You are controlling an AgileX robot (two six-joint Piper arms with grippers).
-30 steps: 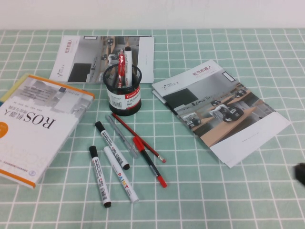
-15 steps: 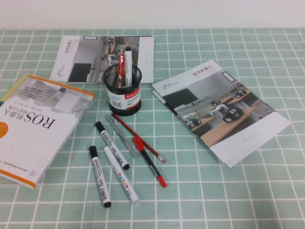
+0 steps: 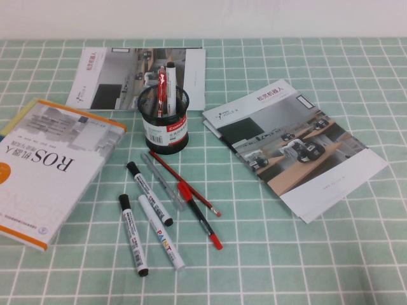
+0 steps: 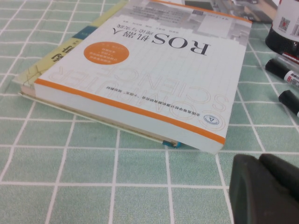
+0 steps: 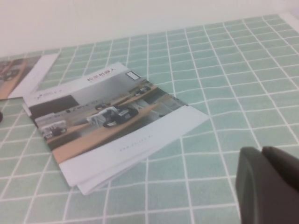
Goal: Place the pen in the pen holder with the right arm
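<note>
The pen holder (image 3: 165, 126), a black mesh cup with a white and red label, stands upright in the middle of the table. The pen (image 3: 170, 86), white with a black top end, stands in it beside a red pen (image 3: 161, 89). Neither arm shows in the high view. My right gripper (image 5: 259, 151) is shut and empty, low over the green cloth near a brochure (image 5: 107, 123), far from the holder. My left gripper (image 4: 259, 161) is shut and empty beside the ROS book (image 4: 140, 70); the holder's base (image 4: 286, 28) shows at the edge of that view.
In front of the holder lie two white markers with black caps (image 3: 149, 193) (image 3: 133, 234), a PAINT marker (image 3: 161, 232), a grey pen (image 3: 163, 181) and two red pens (image 3: 199, 215). The ROS book (image 3: 48, 165) lies left, brochures behind (image 3: 114, 79) and right (image 3: 296, 146).
The black tip of the right arm at the right edge of the high view one second ago has left the view. The pens and the holder have not moved.
</note>
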